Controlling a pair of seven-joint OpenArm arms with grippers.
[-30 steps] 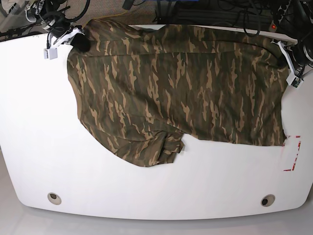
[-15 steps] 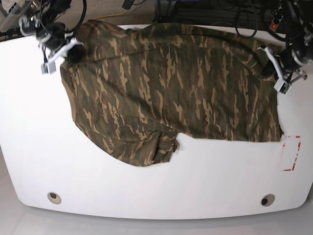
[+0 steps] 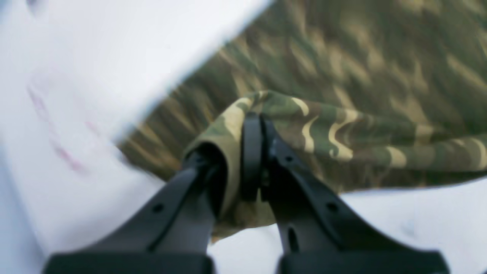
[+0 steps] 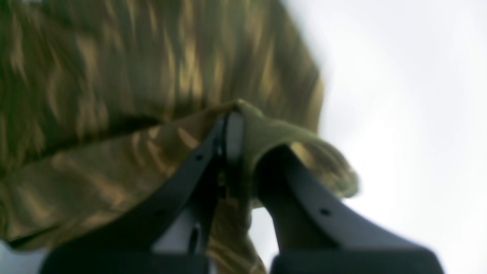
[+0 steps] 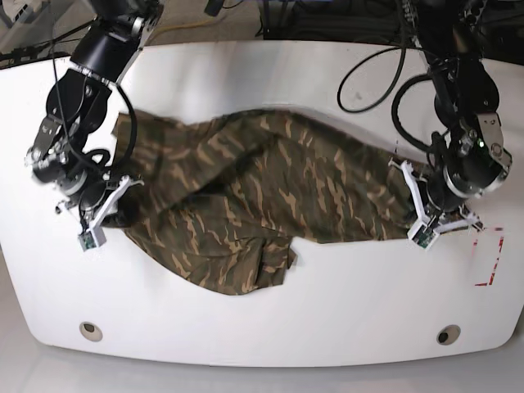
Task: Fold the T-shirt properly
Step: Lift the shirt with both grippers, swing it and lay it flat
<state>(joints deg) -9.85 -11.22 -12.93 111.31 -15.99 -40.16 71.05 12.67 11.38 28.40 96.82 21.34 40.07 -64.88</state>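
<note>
White worktop (image 5: 270, 327) fills the base view, rounded at its corners, and on it the T-shirt (image 5: 278, 184) lies stretched across the middle between our two arms, its far edge drawn toward us so that cloth is bunched and doubled along the centre, with a loose sleeve or flap hanging out at the near side. We judge the step in hand to be spreading the shirt out, swinging the held edge toward the near side. Our right gripper (image 5: 105, 214) sits at that view's left and our left gripper (image 5: 419, 221) at its right, each at one end of the garment. Red tape marks (image 5: 490, 258) lie just beside the left arm's end of the cloth, two round holes sit near the front edge, and cables crowd the back rim; none of these blocks the path. In the left wrist view, blurred, our jaws are closed tight on a gathered corner of the camouflage cloth, with fabric wrapped over one finger (image 3: 251, 152). In the right wrist view, blurred as well, the jaws are likewise pinched closed on a fold of the cloth near its edge. Next, we think, both ends must go on toward the near edge, still held up, keeping the cloth taut between them, or the bunched middle will crease and the loose flap may be trapped underneath.
</note>
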